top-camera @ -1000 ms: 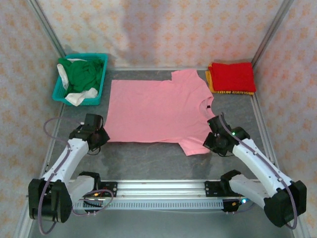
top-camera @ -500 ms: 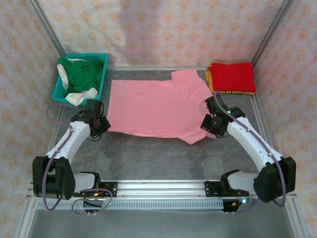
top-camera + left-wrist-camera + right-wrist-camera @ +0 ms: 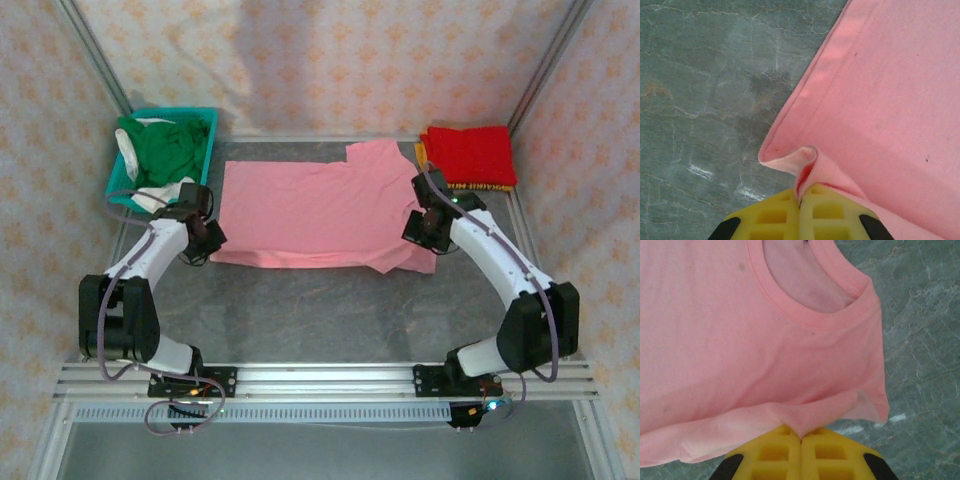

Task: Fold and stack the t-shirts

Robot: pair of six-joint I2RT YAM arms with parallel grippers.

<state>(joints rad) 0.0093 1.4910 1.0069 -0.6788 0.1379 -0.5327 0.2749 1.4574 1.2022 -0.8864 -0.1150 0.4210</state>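
Observation:
A light pink t-shirt (image 3: 310, 205) lies spread on the grey table, its near edge lifted and doubled back. My left gripper (image 3: 212, 240) is shut on the shirt's near left hem corner. In the left wrist view that gripper's (image 3: 801, 195) yellow fingers pinch a curl of the pink cloth (image 3: 880, 100). My right gripper (image 3: 421, 236) is shut on the near right edge by the neck. The right wrist view has that gripper (image 3: 801, 436) holding a fold of the pink cloth (image 3: 740, 340) below the collar (image 3: 805, 315).
A teal basket (image 3: 122, 192) at the back left holds a dark green shirt (image 3: 165, 145) and a white one (image 3: 160, 197). A folded red shirt (image 3: 470, 153) lies on an orange-yellow one (image 3: 470, 186) at the back right. Metal frame posts and patterned walls enclose the table.
Both grippers have moved away from the near edge toward the back, carrying the pink shirt's near edge with them. The shirt now looks narrower front to back.

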